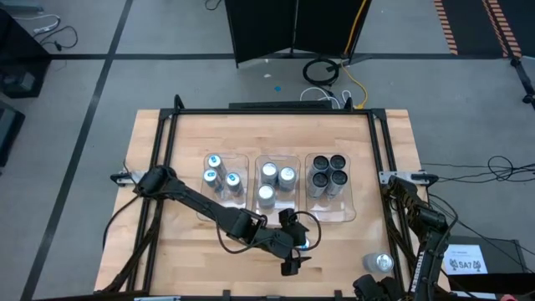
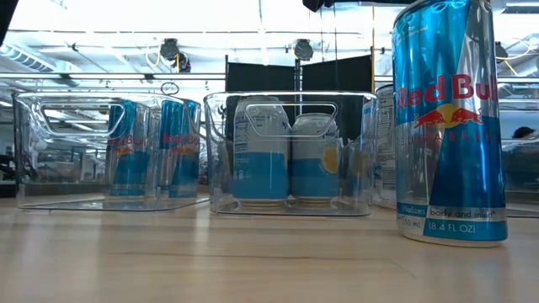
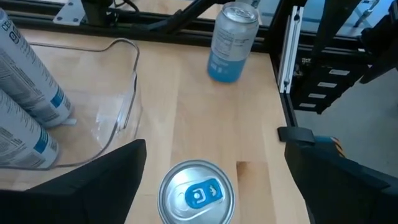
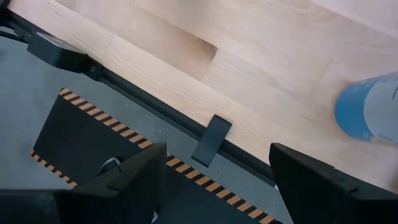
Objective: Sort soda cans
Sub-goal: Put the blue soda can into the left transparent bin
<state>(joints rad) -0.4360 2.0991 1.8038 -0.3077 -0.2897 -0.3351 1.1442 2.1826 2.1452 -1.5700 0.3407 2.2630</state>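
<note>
A blue and silver soda can with a blue tab [image 3: 198, 194] stands upright on the table near the near edge, also seen in the high view [image 1: 308, 242] and the low view [image 2: 450, 126]. My left gripper [image 3: 214, 148] is open, with one finger on each side of this can and a clear gap to both [image 1: 294, 243]. A second can, light blue with a plain silver top [image 1: 381, 263], stands near the near right corner [image 3: 231, 42]. My right gripper [image 4: 214, 168] is open beyond the table's near right edge, beside that can [image 4: 372, 115].
Three clear plastic trays sit in a row at mid-table. The left tray [image 1: 242, 160] holds three blue-tab cans, the middle tray [image 1: 294, 159] three plain silver cans, the right tray [image 1: 351, 196] several dark-topped cans. A black frame rail [image 3: 289, 50] runs along the table's right side.
</note>
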